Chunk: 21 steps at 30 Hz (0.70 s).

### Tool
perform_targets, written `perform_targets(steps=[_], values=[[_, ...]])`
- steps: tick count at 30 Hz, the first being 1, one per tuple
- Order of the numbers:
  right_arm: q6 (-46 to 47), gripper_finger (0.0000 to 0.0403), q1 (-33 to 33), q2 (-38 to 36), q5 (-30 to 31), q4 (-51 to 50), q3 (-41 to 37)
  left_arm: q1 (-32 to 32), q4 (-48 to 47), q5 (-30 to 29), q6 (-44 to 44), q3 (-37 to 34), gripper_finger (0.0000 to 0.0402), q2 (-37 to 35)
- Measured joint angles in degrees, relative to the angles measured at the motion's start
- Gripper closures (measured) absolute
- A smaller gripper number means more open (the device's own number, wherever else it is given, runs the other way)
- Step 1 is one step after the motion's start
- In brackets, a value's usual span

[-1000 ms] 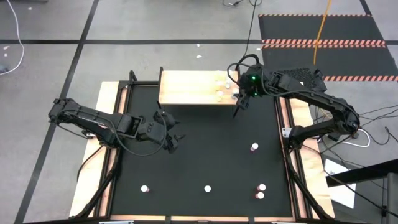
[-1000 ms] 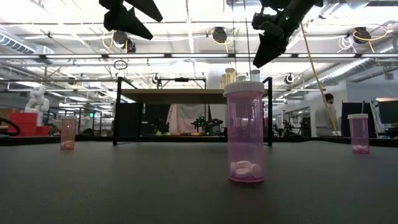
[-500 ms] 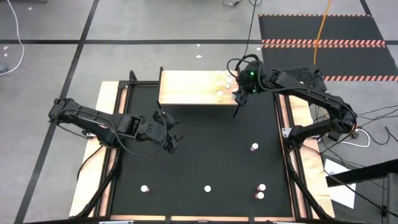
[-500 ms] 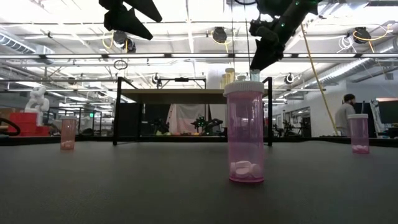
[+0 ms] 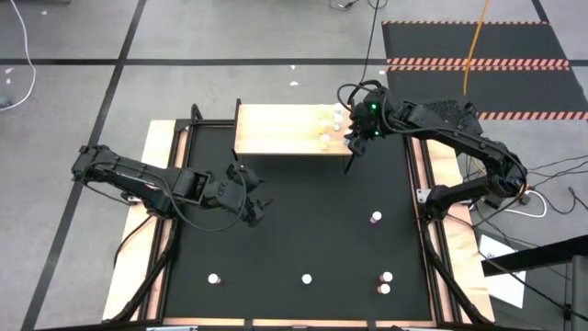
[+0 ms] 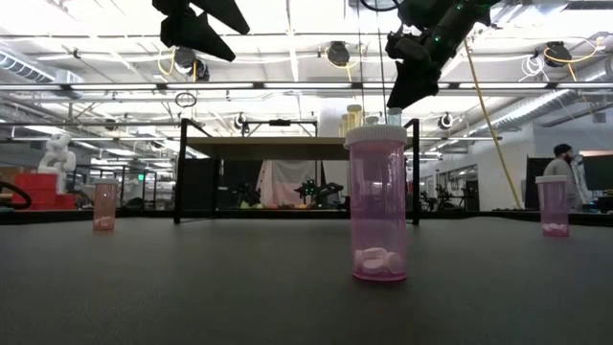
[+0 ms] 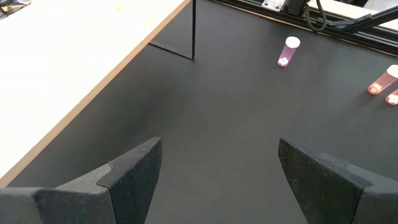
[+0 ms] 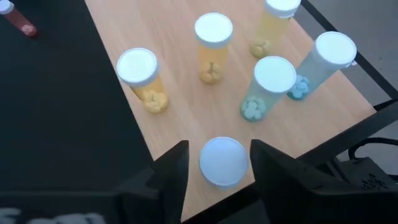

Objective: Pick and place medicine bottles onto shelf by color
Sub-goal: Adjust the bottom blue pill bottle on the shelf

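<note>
Counter (image 5: 276, 230): I see the black mat filling the middle, with the arms coming in from the left and right sides.
Shelf (image 5: 276, 129): it stands at the far edge of the counter; its right end already carries a cluster of bottles.
Left arm: it waits over the mat's left-middle, and the left gripper (image 7: 214, 174) is spread wide with nothing between the fingers.
Right arm: it reaches to the shelf's near right corner, with the right gripper (image 8: 221, 163) directly above a white-capped bottle (image 8: 222, 160) at the shelf edge.
Change: over the last second the right gripper's fingers have drawn in from a wider spread and now flank that cap closely on both sides; I cannot tell whether they touch it.
Meaning: I judge this as either a fresh grip or a re-centring on a bottle already set down, so the placement is not clearly finished.
Sorted bottles: three yellow bottles (image 8: 213, 46) and two teal bottles (image 8: 266, 87) stand upright just beside the gripper.
Remaining bottles: pink ones are still on the mat, one mid-right (image 5: 376, 218), a pair near-right (image 5: 385, 282), and others near-centre (image 5: 306, 279) and near-left (image 5: 213, 278).
Progress: about half are left, I reckon.
</note>
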Motion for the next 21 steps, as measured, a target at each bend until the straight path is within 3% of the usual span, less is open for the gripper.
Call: perform_targets(steps=[10,21], values=[[0.93,0.0269,0.11,0.0,-2.0,0.61,0.0,0.0,0.0,-0.01,-0.15,-0.02,0.0078,0.0],[1.27,0.027,0.17,0.0,-1.58,2.23,0.02,1.83,0.04,-0.01,-0.22,-0.02,0.0078,0.0]])
